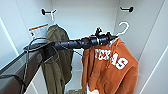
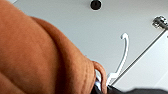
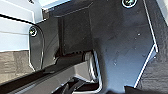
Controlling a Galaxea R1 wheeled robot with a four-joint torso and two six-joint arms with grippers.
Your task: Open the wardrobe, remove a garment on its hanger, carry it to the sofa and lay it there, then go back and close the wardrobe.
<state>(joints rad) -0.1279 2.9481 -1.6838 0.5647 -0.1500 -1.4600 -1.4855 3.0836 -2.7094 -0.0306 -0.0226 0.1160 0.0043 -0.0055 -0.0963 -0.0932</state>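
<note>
Holding: the left gripper reaches into the open wardrobe from the left and sits at the neck of the hanger, where the hook meets the shoulders.
Fingers: they look pinched on the hanger's neck, though the tips are small and dark in the head view, so this is a judgement from how the hanger sits against them.
Key relation: the hook rises up and to the right of the fingers, and its curved top hangs free in the air, well below the right wall peg and touching nothing.
Hanger axis: the shoulders run roughly across the wardrobe, tilted, with the right side lower.
Garment: the orange hoodie hangs straight down from the hanger under the gripper, its white "TEXAS" lettering slanting down to the right, folds loose, hem out of frame below.
Wrist check: the left wrist view has the hoodie's shoulder close up, and the white hook standing clear against the wardrobe's right wall.
Nearer arm: the left arm carries the load; the right gripper's fingers cannot be made out.
Neighbour: an olive jacket hangs on its own hanger from the left peg, beside the arm and apart from the hoodie.
Judgement: the hoodie appears off its peg, so drawing it out calls for keeping the sleeve clear of the jacket and door edges.
</note>
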